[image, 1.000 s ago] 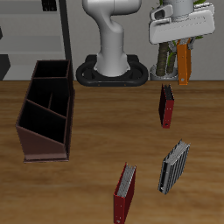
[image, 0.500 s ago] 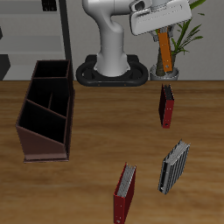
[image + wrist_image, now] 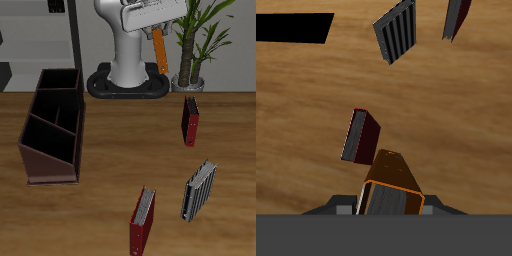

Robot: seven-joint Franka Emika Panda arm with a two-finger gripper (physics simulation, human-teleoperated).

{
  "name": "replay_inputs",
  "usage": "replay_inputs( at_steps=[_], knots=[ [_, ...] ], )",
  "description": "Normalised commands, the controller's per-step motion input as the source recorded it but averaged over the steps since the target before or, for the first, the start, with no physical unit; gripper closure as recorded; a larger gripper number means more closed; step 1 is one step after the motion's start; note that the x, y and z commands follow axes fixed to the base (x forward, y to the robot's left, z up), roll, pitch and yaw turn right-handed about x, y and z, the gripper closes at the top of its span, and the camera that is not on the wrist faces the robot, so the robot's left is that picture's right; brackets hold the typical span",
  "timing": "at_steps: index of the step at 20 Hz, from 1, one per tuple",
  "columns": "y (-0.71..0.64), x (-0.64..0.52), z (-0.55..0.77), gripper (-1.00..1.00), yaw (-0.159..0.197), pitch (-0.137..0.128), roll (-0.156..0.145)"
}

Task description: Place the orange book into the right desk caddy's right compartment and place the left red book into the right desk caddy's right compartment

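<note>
the gripper [image 3: 157,33] is high up over the back of the table and its fingers are squeezed tight on the orange book [image 3: 158,48], which hangs down tilted in the air. the right red book [image 3: 190,121] rests on the wood, and the left desk caddy [image 3: 52,130] sits well apart from it at the other side of the table. nearer the front edge lie a grey-and-black striped book [image 3: 198,190] and a brighter red book [image 3: 143,221].
</note>
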Motion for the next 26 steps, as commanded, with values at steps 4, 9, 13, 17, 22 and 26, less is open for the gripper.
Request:
replay_inputs(
  at_steps=[4, 9, 13, 17, 22, 26],
  knots=[
    [-0.60, -0.26, 0.10, 1.00, 0.040, -0.009, -0.054],
    [-0.48, -0.18, 0.07, 1.00, 0.045, -0.013, -0.048],
    [-0.47, -0.10, 0.10, 1.00, 0.022, 0.024, -0.031],
    [-0.39, 0.03, 0.09, 1.00, 0.012, 0.029, 0.028],
    [-0.58, 0.07, 0.03, 1.00, -0.013, 0.076, 0.031],
    [-0.72, 0.06, 0.11, 1.00, -0.030, 0.046, -0.044]
  ],
)
